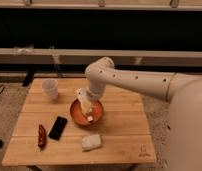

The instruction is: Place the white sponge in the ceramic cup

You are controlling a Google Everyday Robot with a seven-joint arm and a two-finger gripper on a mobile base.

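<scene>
While poised over the orange bowl (97, 112), held the gripper (88, 115) spread and empty; left the white sponge (91, 142) apart, just beyond the bowl's near side.

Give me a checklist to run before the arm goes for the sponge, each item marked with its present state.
1. Sponge lies free near the front edge of the table: ok.
2. Gripper above the sponge: not ok, it hangs over the bowl.
3. Gripper open, nothing held: ok.
4. Cup upright, back left: ok.
5. Cup empty inside: cannot tell.
6. Phone apart from the sponge: ok.
</scene>
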